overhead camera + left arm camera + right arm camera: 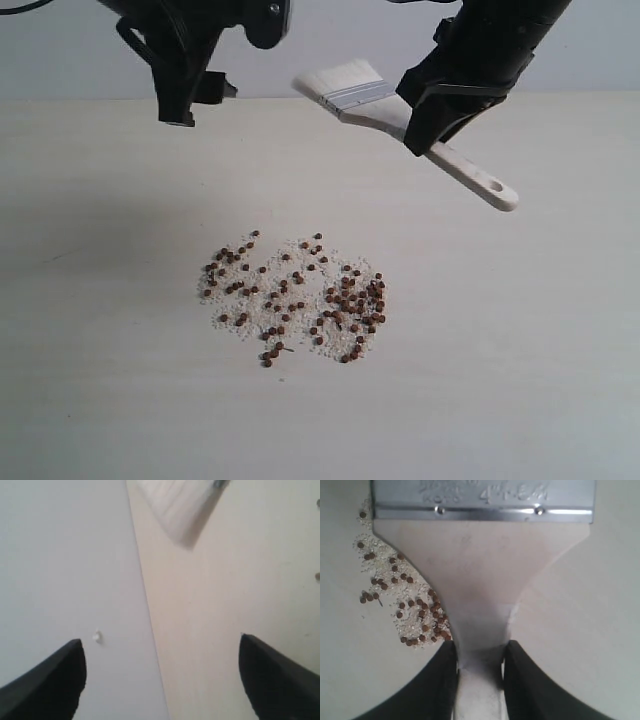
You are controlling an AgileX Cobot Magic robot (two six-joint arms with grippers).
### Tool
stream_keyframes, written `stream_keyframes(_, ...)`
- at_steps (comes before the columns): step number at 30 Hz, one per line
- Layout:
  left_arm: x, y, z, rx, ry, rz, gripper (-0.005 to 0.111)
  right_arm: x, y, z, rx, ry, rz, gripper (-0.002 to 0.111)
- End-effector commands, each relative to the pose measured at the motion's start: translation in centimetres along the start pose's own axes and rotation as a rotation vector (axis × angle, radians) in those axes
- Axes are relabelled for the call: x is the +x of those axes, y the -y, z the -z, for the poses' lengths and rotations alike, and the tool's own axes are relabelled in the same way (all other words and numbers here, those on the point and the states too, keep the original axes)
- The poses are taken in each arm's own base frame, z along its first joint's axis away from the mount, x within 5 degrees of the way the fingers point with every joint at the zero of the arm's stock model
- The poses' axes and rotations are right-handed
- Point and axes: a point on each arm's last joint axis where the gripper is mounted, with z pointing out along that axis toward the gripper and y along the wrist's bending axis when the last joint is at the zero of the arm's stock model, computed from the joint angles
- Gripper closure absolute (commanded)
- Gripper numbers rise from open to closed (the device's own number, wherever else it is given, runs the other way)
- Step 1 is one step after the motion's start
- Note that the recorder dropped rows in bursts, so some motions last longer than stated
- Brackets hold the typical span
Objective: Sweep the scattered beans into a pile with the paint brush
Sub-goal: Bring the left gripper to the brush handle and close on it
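The right end effector (480, 655) pinches the narrow neck of the paint brush (480, 580), one finger on each edge of the pale wood, closed only as far as the handle allows. The grip sits just behind the point where the handle flares. That likely lets the arm steer the broad head while keeping the metal band and bristles free to work.

In the exterior view the brush hangs in the air over the far part of the counter (100, 400), touching nothing. Its bristles point toward the other arm and the holed handle end slopes down to the right.

The beans (295, 295) lie in a loose patch on the counter below and nearer the camera, well apart from the bristles. They are mingled with whitish grains (250, 330) and sit thicker on the patch's right side.

The left end effector (185, 100) hovers high at the far left, fingers spread wide with nothing between them. This seems to ready it to take hold of the brush.
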Motion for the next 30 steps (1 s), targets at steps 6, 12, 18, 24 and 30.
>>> stream_keyframes(6, -2.4, 0.7, -1.5, -0.032, 0.069, -0.091, 0.031, -0.1, 1.1, 1.2, -0.090, 0.105, 0.009, 0.108)
stream_keyframes(12, -3.5, 0.2, -1.5, -0.122, 0.141, -0.145, 0.031, 1.2, 5.6, 3.1, -0.159, 0.232, -0.149, 0.108)
stream_keyframes(18, -7.7, 1.5, -2.7, -0.224, 0.251, -0.447, 0.031, 0.8, 6.6, 0.3, -0.222, 0.203, -0.172, 0.108)
stream_keyframes(24, -8.2, 2.9, -6.3, -0.251, 0.226, -0.670, 0.031, 0.7, 6.5, 0.5, -0.238, 0.221, -0.171, 0.108)
stream_keyframes(30, -9.3, 3.4, -8.1, -0.357, 0.308, -0.743, 0.031, 0.6, 6.4, 0.5, -0.248, 0.230, -0.173, 0.108)
